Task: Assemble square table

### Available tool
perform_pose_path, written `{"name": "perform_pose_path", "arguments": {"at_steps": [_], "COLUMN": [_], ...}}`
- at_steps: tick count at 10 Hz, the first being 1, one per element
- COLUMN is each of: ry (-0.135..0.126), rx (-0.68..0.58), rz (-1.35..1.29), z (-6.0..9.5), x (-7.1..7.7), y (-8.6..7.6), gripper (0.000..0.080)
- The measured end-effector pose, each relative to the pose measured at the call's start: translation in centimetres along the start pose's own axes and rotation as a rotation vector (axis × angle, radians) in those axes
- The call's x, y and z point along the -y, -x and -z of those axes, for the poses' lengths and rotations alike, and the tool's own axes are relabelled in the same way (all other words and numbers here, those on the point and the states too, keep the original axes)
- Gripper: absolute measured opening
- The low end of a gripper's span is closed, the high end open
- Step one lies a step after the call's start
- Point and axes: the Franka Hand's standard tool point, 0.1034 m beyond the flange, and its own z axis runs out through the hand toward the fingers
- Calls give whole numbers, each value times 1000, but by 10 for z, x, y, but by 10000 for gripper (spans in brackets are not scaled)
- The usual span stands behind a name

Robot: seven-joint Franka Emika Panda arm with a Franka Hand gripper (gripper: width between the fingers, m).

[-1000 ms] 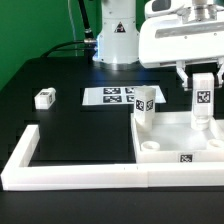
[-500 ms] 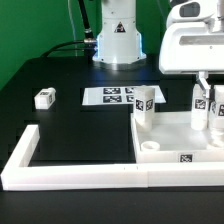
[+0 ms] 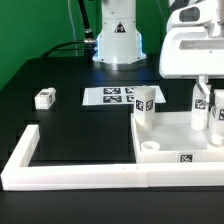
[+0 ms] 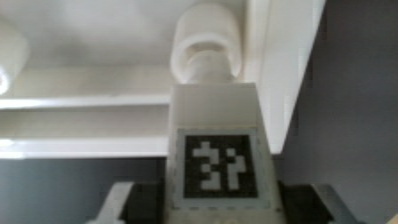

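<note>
Table leg (image 4: 214, 150) first: the gripper (image 4: 214, 207) is clamped on it, with a finger (image 4: 125, 205) pressed to each side just behind the tag, as the wrist view shows. The leg's long axis runs straight out from the fingers, and its rounded peg end (image 4: 206, 55) points at the white slab (image 4: 80, 100) beyond. The slab therefore lies directly off the leg's tip. I judge the coming move turns on lining that peg up with a corner hole (image 3: 152, 147); one shows open at the slab's near corner.

In the exterior view the slab sits on the right, against the wall (image 3: 60, 165), with a standing leg (image 3: 145, 103) at its far corner. A loose leg (image 3: 44, 98) lies well apart on the exterior view's left, past the marker board (image 3: 112, 96).

Under the arm's housing a tagged post (image 3: 200, 105) and a second post (image 3: 218, 110) stand side by side. The second is cut off by the frame edge, and it is the one held. A finger shows there. Neither view shows whether the peg touches the slab.
</note>
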Motion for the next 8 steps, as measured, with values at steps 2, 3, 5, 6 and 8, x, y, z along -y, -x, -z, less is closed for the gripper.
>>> {"name": "perform_pose_path", "arguments": {"at_steps": [2,3,5,6,8], "ry": [7,8,15,16,15], "rx": [-1,0,-4,-12,-12], "rz": [5,6,18,22,35], "z": [-6,-7,-12,-15,-15], "x": [-1,-1,-6,-5,-8], "y": [0,1,5,7,7], "gripper": [291,291,291,291,291]}}
